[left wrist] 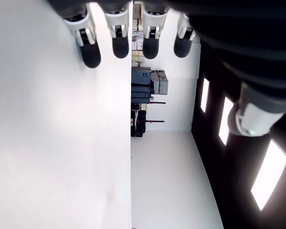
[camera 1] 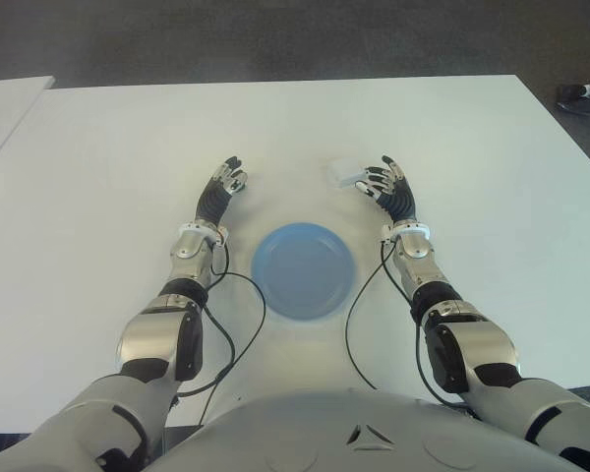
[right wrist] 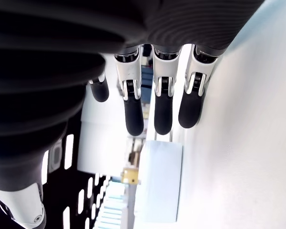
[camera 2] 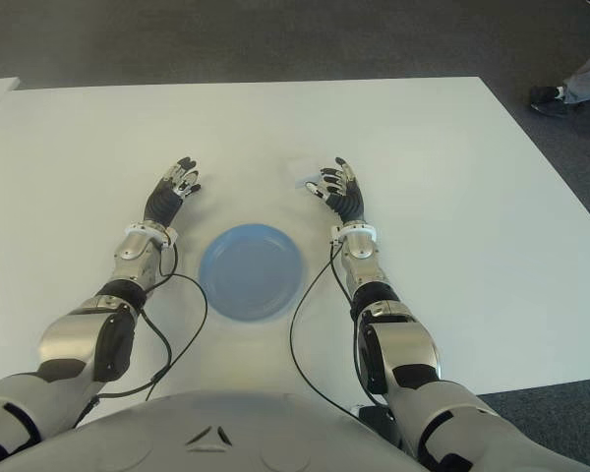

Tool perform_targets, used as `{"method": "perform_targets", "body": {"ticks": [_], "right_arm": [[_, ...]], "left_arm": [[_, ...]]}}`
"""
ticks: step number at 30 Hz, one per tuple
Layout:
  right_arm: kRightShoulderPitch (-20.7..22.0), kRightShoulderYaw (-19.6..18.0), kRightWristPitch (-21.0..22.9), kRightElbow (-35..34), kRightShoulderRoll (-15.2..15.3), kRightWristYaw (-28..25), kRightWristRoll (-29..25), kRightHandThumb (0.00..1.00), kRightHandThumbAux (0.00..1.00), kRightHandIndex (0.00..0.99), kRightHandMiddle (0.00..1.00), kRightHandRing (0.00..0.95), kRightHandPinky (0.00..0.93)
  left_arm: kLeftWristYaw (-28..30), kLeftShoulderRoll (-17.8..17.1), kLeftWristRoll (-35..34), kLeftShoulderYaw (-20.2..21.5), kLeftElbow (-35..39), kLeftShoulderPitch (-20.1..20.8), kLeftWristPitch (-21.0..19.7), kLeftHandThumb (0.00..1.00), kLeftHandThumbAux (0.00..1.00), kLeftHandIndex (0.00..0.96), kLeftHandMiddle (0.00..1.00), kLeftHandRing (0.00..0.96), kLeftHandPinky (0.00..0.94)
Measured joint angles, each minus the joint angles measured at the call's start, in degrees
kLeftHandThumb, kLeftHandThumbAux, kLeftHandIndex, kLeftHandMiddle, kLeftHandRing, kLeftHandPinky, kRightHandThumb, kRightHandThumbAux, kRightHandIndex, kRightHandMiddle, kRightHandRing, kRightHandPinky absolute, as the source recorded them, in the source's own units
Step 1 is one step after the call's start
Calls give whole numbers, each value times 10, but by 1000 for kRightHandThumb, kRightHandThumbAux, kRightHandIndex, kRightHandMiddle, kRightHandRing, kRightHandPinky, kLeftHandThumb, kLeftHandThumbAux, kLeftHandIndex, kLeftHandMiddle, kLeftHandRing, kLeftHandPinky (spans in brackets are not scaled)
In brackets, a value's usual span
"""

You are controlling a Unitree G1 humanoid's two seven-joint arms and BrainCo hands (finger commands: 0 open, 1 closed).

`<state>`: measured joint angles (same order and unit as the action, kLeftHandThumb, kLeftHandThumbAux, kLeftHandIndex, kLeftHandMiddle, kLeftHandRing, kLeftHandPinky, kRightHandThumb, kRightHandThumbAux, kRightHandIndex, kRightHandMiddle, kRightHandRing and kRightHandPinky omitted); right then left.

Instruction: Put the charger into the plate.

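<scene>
Two robot hands are showing over a broad white bench (camera 1: 98, 147), one to each side of a round blue plastic plate (camera 1: 303, 270) lying flat near the robot's body. The plate is holding nothing. A small white boxy charger (camera 1: 343, 175) is sitting on the bench beyond the plate and slightly to its right, well apart from its rim.

The right hand (camera 1: 388, 185) is reaching just beside the charger on its right side, fingers (right wrist: 162, 112) extended and loosely spread, gripping nothing. In the right wrist view the charger (right wrist: 158, 180) is lying just ahead of the fingertips, with a narrow gap visible between them and its near edge; whether any finger is touching it cannot be told from the eye views.

The left hand (camera 1: 224, 187) is showing beyond the plate's left side, apart from the plate. Its fingers (left wrist: 120, 42) are straight and spread in the left wrist view, holding nothing.

Black cables (camera 1: 231, 344) are trailing from both forearms across the bench towards the robot's torso. A person's shoe (camera 1: 574, 95) is showing on the dark floor past the bench's far right corner.
</scene>
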<state>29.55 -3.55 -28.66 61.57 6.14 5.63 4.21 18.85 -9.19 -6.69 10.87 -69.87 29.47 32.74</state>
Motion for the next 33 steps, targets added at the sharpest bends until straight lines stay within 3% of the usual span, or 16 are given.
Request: {"method": "perform_targets", "body": {"ticks": [9, 15, 22, 33], "right_arm": [[-11, 10, 31, -47, -3, 23, 14, 465, 695, 127, 339, 292, 172], [-39, 35, 32, -97, -2, 74, 61, 520, 662, 137, 323, 301, 242], [-61, 66, -1, -114, 12, 152, 129, 425, 610, 113, 237, 251, 262], [-72, 109, -35, -129, 41, 238, 205, 322, 589, 68, 146, 149, 148]], "left_arm": [[0, 0, 0, 0, 0, 0, 0, 103, 522, 0, 0, 20, 106], [0, 0, 0, 0, 0, 0, 1, 98, 520, 0, 0, 24, 112], [0, 1, 0, -2, 0, -2, 5, 97, 500, 0, 0, 20, 104], [0, 10, 0, -5, 1, -4, 11, 101, 490, 0, 0, 20, 113]]}}
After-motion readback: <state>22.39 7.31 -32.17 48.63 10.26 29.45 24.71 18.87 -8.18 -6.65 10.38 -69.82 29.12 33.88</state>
